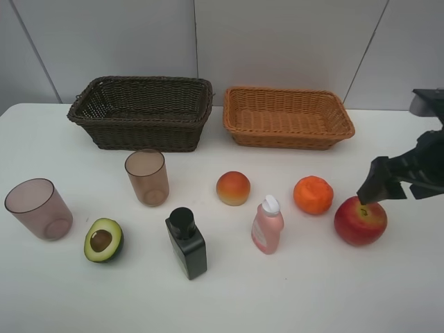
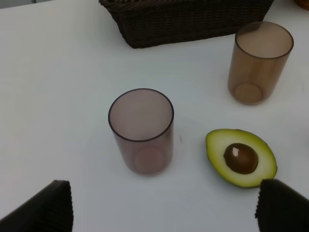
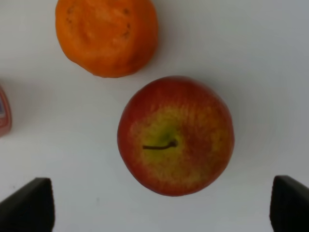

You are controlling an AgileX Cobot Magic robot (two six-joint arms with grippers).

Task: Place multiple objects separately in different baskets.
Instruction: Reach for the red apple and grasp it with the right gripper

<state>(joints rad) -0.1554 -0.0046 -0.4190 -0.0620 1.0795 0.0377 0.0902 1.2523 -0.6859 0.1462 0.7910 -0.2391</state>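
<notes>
A red apple sits at the table's right. My right gripper hangs open just above it, one finger on each side. An orange tangerine lies to the apple's left, then a pink bottle, a peach and a black square bottle. At the left are a halved avocado and two brownish cups. My left gripper is open off to the side of the nearer cup, empty, and hidden from the high camera.
Two wicker baskets stand side by side at the back, the dark brown basket on the left and the light tan basket on the right. Both look empty. The second cup stands upright near the dark basket.
</notes>
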